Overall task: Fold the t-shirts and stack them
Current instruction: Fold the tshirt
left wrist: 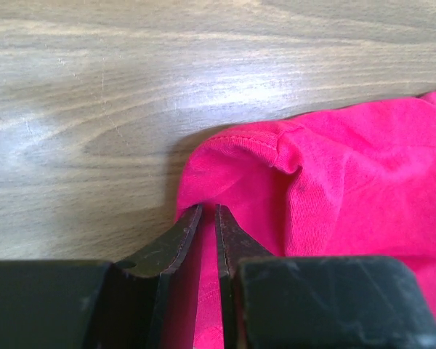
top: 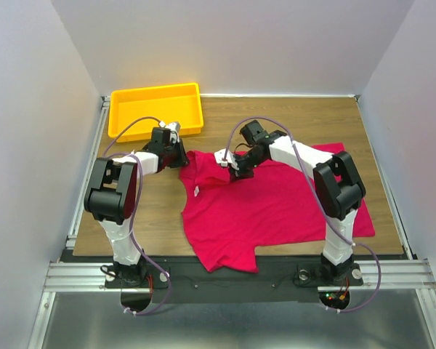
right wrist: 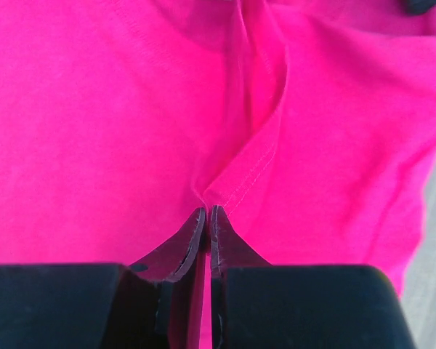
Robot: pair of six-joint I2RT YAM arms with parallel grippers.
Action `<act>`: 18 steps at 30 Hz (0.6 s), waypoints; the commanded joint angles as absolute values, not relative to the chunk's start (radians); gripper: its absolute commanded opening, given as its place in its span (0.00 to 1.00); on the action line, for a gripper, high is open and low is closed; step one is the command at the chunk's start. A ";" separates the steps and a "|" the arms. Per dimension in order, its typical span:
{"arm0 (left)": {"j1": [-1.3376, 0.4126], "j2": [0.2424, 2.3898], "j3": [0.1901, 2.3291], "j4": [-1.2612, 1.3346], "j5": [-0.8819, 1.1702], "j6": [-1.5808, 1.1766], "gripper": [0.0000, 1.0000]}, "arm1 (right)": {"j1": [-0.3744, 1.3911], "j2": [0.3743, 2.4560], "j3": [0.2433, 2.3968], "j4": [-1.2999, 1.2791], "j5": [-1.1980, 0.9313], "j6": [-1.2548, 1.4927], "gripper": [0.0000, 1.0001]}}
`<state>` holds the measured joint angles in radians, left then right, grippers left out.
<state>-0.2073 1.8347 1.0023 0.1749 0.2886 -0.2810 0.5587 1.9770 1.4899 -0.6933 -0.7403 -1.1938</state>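
Observation:
A crimson-pink t-shirt (top: 276, 200) lies spread on the wooden table, with a small white neck label (top: 197, 190) near its left side. My left gripper (top: 182, 158) is shut on the shirt's far left corner; in the left wrist view the jaws (left wrist: 208, 209) pinch a hemmed edge of the cloth (left wrist: 334, 174). My right gripper (top: 236, 169) is shut on a fold of the shirt near its far edge; in the right wrist view the jaws (right wrist: 207, 209) pinch a stitched hem (right wrist: 247, 171).
A yellow plastic tray (top: 157, 110) stands at the far left, just behind the left gripper. Bare wood (top: 152, 211) shows left of the shirt and at the far right (top: 327, 116). Grey walls close in the table on three sides.

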 commanded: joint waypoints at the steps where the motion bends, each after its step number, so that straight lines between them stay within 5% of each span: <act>1: -0.209 1.847 1.043 0.164 0.264 -0.261 0.24 | 0.561 1.901 1.460 -0.695 -0.755 -1.226 0.05; 18: -0.207 1.852 1.063 0.132 0.209 -0.276 0.24 | 0.532 1.821 1.367 -0.693 -0.739 -1.226 0.02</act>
<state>-0.2077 1.8637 1.0431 0.1680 0.2584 -0.2787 0.5423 1.8668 1.3891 -0.6960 -0.7361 -1.2087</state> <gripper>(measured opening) 0.239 0.092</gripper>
